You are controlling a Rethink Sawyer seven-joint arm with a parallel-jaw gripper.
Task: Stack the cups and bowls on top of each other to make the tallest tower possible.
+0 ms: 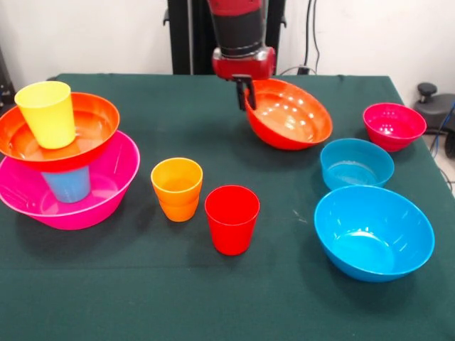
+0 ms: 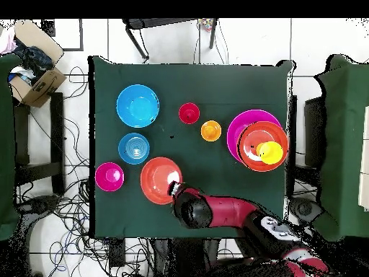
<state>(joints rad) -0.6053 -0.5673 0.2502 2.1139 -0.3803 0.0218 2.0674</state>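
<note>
My tower (image 1: pixel 60 160) has four pieces so far: big pink bowl (image 1: pixel 106 195), light blue cup (image 1: pixel 69 185), orange-red bowl (image 1: pixel 92 131), yellow cup (image 1: pixel 47 114). Away from the tower, my pincer (image 1: pixel 244 92) pinches the rim of the second orange-red bowl (image 1: pixel 291 117), which is tipped. Nearer the tower wait the orange cup (image 1: pixel 177 188) and red cup (image 1: pixel 232 219); beyond my bowl sit three more bowls. The blue cup is partly hidden.

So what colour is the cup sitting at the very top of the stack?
Yellow. The top cup stands in an orange-red bowl; the front view shows it best.
</note>
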